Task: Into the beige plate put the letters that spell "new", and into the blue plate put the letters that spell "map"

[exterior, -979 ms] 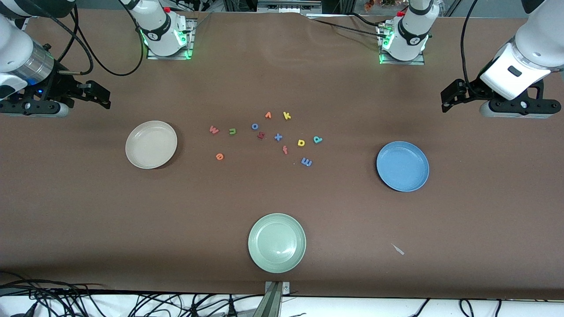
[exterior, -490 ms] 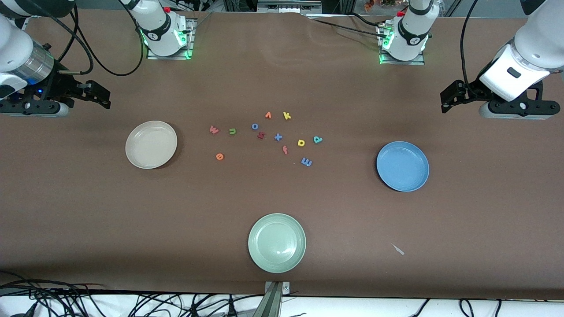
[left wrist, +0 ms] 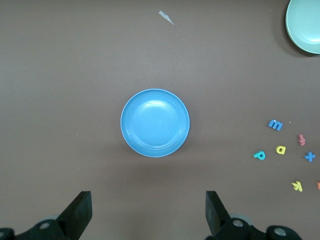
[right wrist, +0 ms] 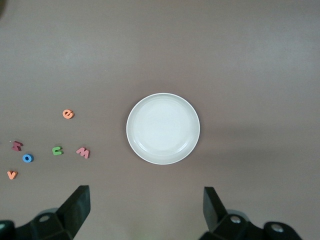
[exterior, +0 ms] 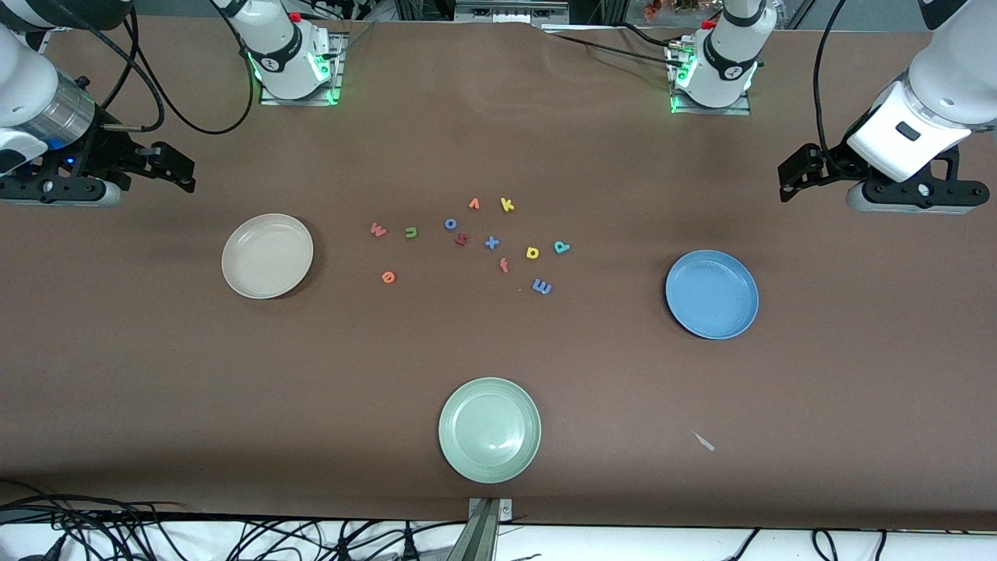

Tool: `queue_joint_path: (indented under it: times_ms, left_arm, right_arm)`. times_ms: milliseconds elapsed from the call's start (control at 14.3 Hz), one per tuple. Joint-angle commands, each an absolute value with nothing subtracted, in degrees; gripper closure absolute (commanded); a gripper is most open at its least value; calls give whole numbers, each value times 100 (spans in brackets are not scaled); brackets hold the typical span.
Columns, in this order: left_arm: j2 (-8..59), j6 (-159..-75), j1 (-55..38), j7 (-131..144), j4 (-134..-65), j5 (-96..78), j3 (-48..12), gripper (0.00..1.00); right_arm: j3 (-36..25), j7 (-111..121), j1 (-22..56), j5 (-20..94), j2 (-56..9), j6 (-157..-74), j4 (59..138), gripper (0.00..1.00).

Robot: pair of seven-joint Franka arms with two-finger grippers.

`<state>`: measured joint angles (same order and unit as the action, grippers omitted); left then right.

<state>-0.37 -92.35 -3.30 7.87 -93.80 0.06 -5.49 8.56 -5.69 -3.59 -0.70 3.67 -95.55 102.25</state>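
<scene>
The beige plate (exterior: 267, 255) (right wrist: 163, 128) lies toward the right arm's end, the blue plate (exterior: 711, 294) (left wrist: 155, 123) toward the left arm's end. Between them lie the red-pink w (exterior: 378, 229) (right wrist: 83, 152), green n (exterior: 410, 231) (right wrist: 57, 150), orange e (exterior: 388, 276) (right wrist: 68, 114), blue m (exterior: 541, 287) (left wrist: 275, 124), yellow a (exterior: 532, 252) (left wrist: 281, 149) and teal p (exterior: 561, 247) (left wrist: 259, 155). My left gripper (exterior: 793, 175) (left wrist: 148, 210) hangs open and empty beside the blue plate. My right gripper (exterior: 177, 167) (right wrist: 145, 207) hangs open and empty beside the beige plate.
A pale green plate (exterior: 489, 429) sits near the front edge. Other letters lie among the task's: blue o (exterior: 450, 224), orange v (exterior: 473, 204), yellow k (exterior: 507, 205), a dark red letter (exterior: 461, 240), blue x (exterior: 491, 242), red f (exterior: 504, 266). A pale scrap (exterior: 704, 441) lies near the front.
The left arm has shifted very slightly. The right arm, plates and letters have not moved.
</scene>
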Motion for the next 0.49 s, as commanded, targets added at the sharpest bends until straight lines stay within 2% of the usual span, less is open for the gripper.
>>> queue_joint_path:
  times_ms: [0,420]
  left_arm:
    - [44,-9123,-334,800,-9185,35,-571,0]
    - [44,-9123,-334,809,-9185,35,-571,0]
  right_arm:
    - [879,-624,-387,-88,361,-9589,10274,0]
    - [992,-1291,-343,-79,290,-9589,10248,0]
